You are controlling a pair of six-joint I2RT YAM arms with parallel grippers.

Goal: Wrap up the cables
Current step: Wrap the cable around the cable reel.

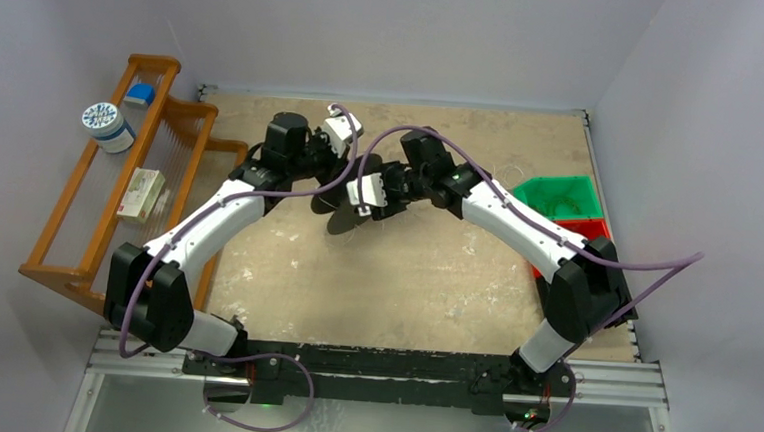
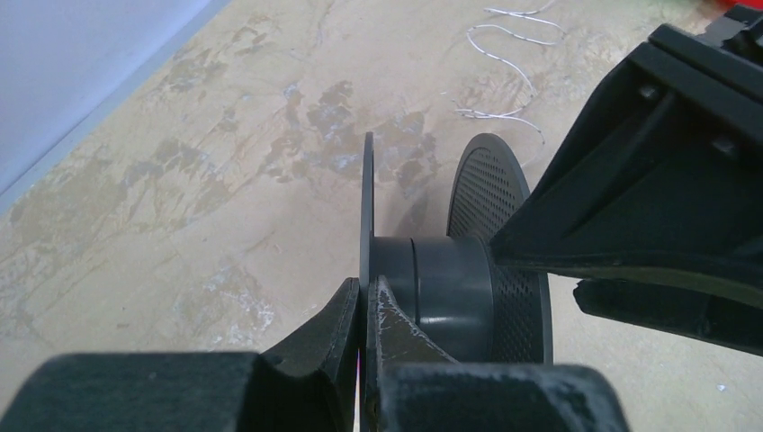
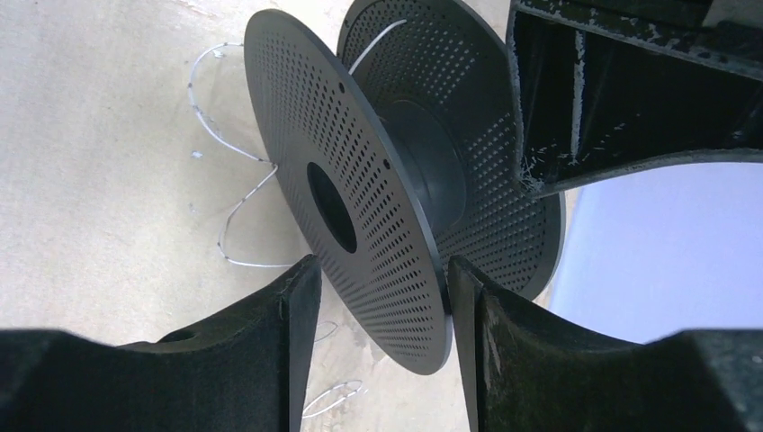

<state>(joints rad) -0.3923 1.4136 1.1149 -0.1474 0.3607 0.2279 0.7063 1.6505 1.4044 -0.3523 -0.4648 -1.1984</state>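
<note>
A black spool (image 1: 343,212) with two perforated flanges is held off the table between the arms. My left gripper (image 2: 363,288) is shut on the thin edge of one flange (image 2: 367,207), beside the hub (image 2: 441,288). My right gripper (image 3: 382,270) is open astride the other flange (image 3: 360,171). Its right finger touches the rim and its left finger stands apart. The cables, thin whitish wire (image 3: 229,225), curl in loose loops on the table (image 2: 504,54). One strand (image 3: 378,40) runs up to the far flange. In the top view, the left gripper (image 1: 328,188) and right gripper (image 1: 387,201) meet at the spool.
A wooden rack (image 1: 89,198) stands at the left with a white-and-blue can (image 1: 108,126) and a small box (image 1: 141,194) on it. A green bin (image 1: 559,197) and a red bin (image 1: 598,229) sit at the right edge. Purple hoses arc over both arms.
</note>
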